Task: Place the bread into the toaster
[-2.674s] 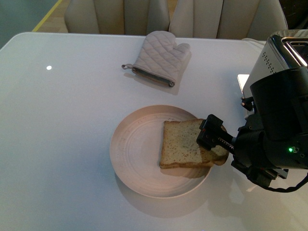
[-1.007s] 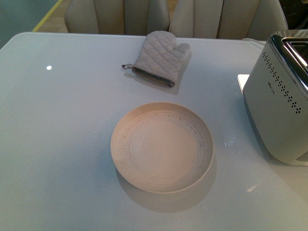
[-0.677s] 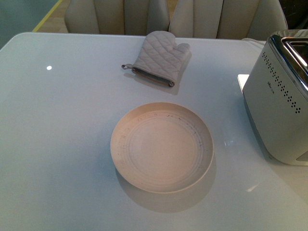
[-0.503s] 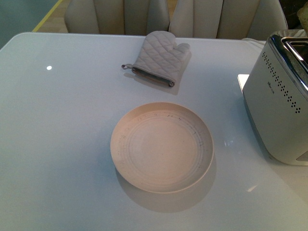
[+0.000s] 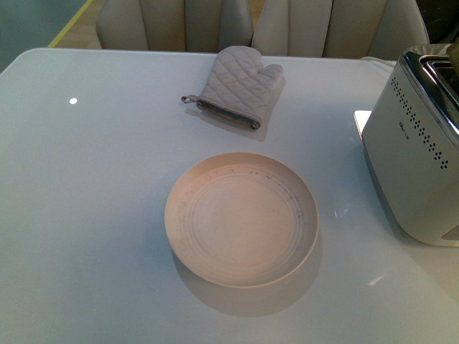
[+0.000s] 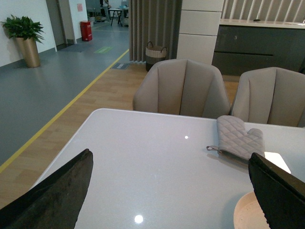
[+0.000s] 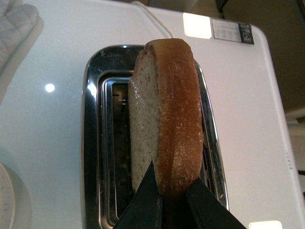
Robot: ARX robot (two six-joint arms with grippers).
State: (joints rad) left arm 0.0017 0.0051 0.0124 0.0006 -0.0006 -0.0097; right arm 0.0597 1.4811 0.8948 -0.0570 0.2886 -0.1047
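Note:
In the right wrist view my right gripper (image 7: 167, 191) is shut on the bread (image 7: 164, 119), a thick tan speckled slice with a brown crust, held on edge right above the dark slots of the toaster (image 7: 93, 143). The toaster (image 5: 419, 143) stands at the right edge of the front view, white with a chrome top and dotted side; a sliver of the bread (image 5: 454, 51) shows above it there. My left gripper (image 6: 171, 191) is open and empty, well above the table, away from both things.
An empty round plate (image 5: 242, 218) sits at the table's middle. A pale quilted oven mitt (image 5: 239, 86) lies behind it; it also shows in the left wrist view (image 6: 238, 137). Beige chairs stand along the far edge. A white card lies behind the toaster.
The bread was lifted off the plate, and the right arm left the front view. The bread's edge has come into sight above the toaster at the right edge.

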